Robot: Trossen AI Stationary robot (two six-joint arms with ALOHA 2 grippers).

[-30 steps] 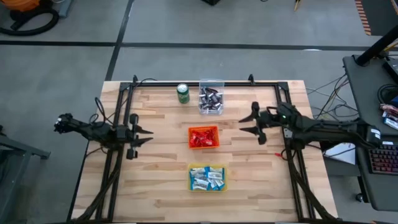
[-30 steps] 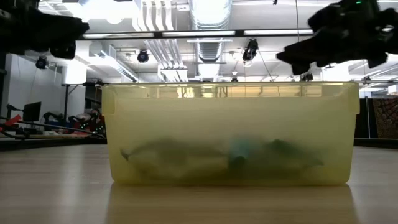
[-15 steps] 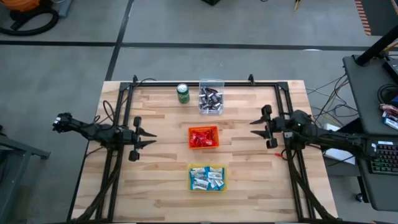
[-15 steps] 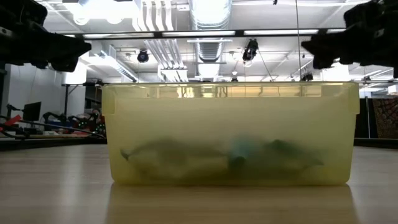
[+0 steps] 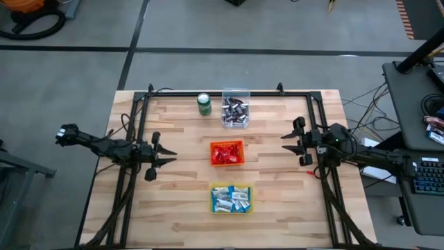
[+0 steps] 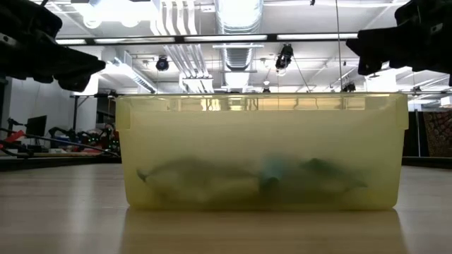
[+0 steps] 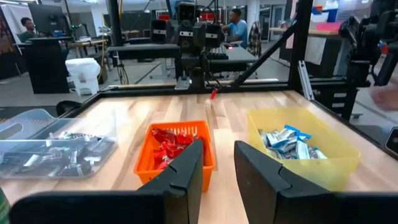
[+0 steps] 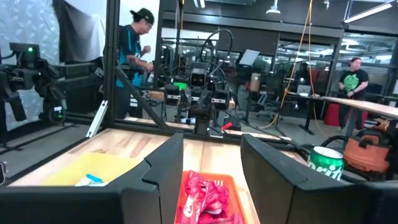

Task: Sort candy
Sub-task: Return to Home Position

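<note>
The candy lies sorted in three bins down the table's middle: dark bars in a clear bin [image 5: 236,111] at the far side, red bars [image 7: 169,144] in an orange bin [image 5: 227,153] at the centre, and blue-and-white bars [image 7: 288,142] in a yellow bin [image 5: 231,198] near the front. My left gripper [image 5: 168,157] hovers open at the table's left, pointing level toward the orange bin with nothing between its fingers [image 7: 186,168]. At the table's right, my right gripper [image 5: 284,144] is open, also level and facing the orange bin, its fingers [image 8: 163,167] holding nothing.
A green drink can [image 5: 204,103] stands left of the clear bin at the far edge. A dark metal frame [image 5: 229,93] runs along the far edge and both sides of the table. Bare wood lies between each gripper and the bins. People stand in the room beyond.
My right gripper has drawn back from the orange bin toward the table's right edge, staying open. My left gripper has sunk slightly and rolled a bit, its gap unchanged. The bins and candy have not moved.
</note>
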